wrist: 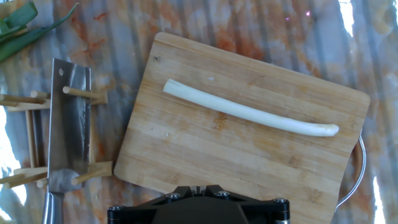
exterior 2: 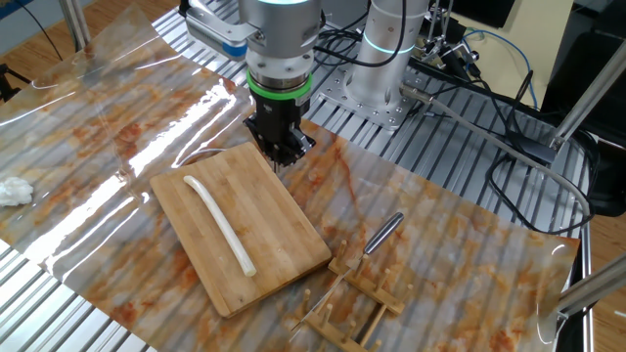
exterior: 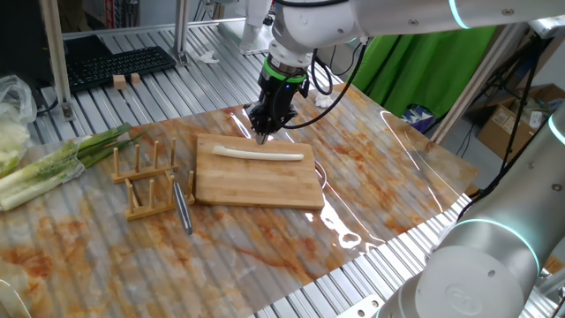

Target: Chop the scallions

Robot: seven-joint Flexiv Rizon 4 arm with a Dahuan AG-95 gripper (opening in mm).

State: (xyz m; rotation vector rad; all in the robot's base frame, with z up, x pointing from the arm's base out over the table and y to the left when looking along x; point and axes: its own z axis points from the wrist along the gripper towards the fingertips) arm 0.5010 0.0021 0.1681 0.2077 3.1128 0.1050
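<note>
The scallion (exterior: 260, 155) is one whole pale cream-white stalk lying lengthwise on the wooden cutting board (exterior: 256, 185). It also shows in the other fixed view (exterior 2: 220, 223) and in the hand view (wrist: 249, 113), uncut. My gripper (exterior: 263, 132) hovers well above the board's far edge, pointing down, apart from the stalk. Its fingers are together and hold nothing. In the other fixed view the gripper (exterior 2: 282, 161) is over the board's (exterior 2: 284, 220) back corner. In the hand view the fingertips meet at the gripper (wrist: 199, 186) at the bottom edge, over the board (wrist: 186, 155).
A grey metal knife (exterior: 183, 208) rests on a wooden peg rack (exterior: 146, 181) left of the board; it also shows in the hand view (wrist: 68, 124). A bunch of thick green-and-white leafy stalks (exterior: 53, 163) lies at the far left. A white cloth (exterior 2: 12, 190) lies at the edge.
</note>
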